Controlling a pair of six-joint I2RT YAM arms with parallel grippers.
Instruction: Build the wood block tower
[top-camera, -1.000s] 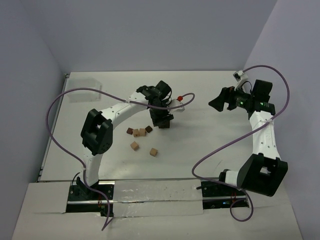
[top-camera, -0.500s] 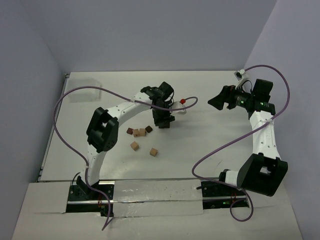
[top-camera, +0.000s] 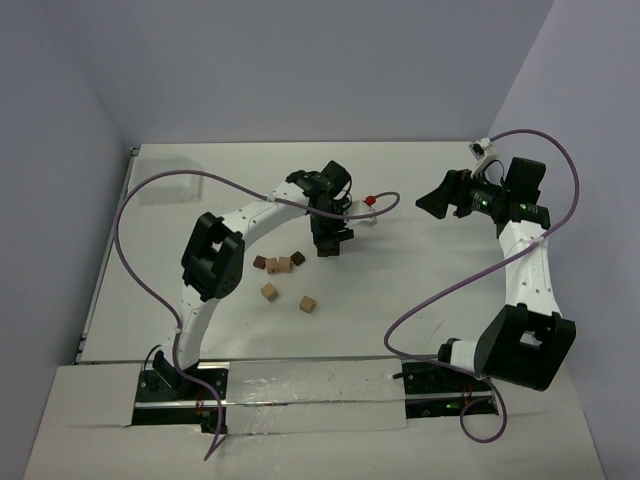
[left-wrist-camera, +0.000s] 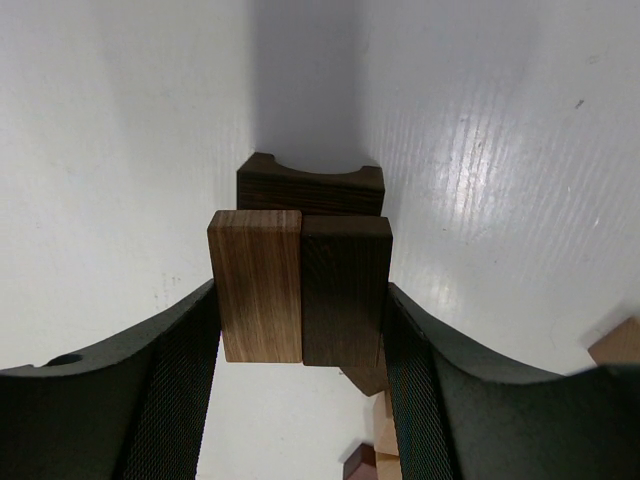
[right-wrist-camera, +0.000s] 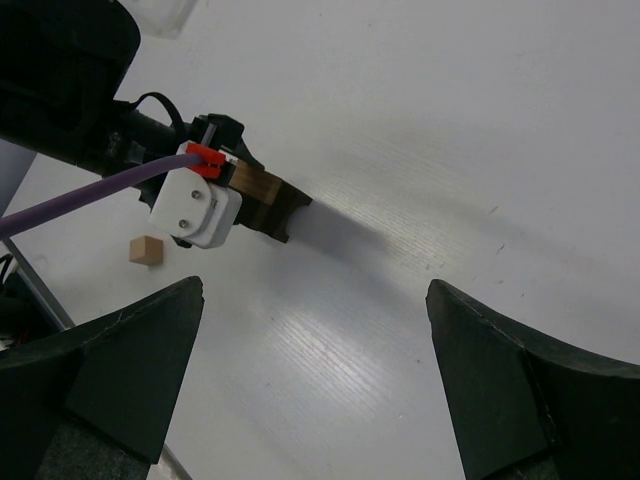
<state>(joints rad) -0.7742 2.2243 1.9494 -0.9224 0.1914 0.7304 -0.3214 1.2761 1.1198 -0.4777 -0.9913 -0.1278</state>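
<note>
Walls (top-camera: 300, 60): plain pale violet.
Bench (top-camera: 420, 270): white, glossy, faintly grained.
Right end effector (top-camera: 432, 205): spread wide, held nothing.
Left end effector (left-wrist-camera: 300, 330): clenched on two wood blocks (left-wrist-camera: 300, 290), side by side above a dark notched block (left-wrist-camera: 310, 185).
Loose blocks (top-camera: 284, 264): lay on the bench just beside it.

**Q:** What finish do the wood blocks (left-wrist-camera: 257, 285) held in the left gripper (left-wrist-camera: 300, 290) show?
**A:** Bare wood, matt, with straight grain. One is mid-brown. The darker block (left-wrist-camera: 345, 290) and the notched piece (left-wrist-camera: 310, 185) behind are near-black brown.

**Q:** And the gripper pads (left-wrist-camera: 185, 380)?
**A:** Black, matt, with a fine mesh texture.

**Q:** The table (left-wrist-camera: 510, 150)?
**A:** White, smooth, lightly glossy, with faint streaks in the sheen.

**Q:** The cable (right-wrist-camera: 70, 197) and plug (right-wrist-camera: 195, 208)?
**A:** The cable sheath is purple and smooth. The plug housing looks like smooth white plastic, with a red tab.

**Q:** The right gripper (right-wrist-camera: 315, 288) fingers (right-wrist-camera: 120, 370)?
**A:** Dark, matt, smooth.
</note>
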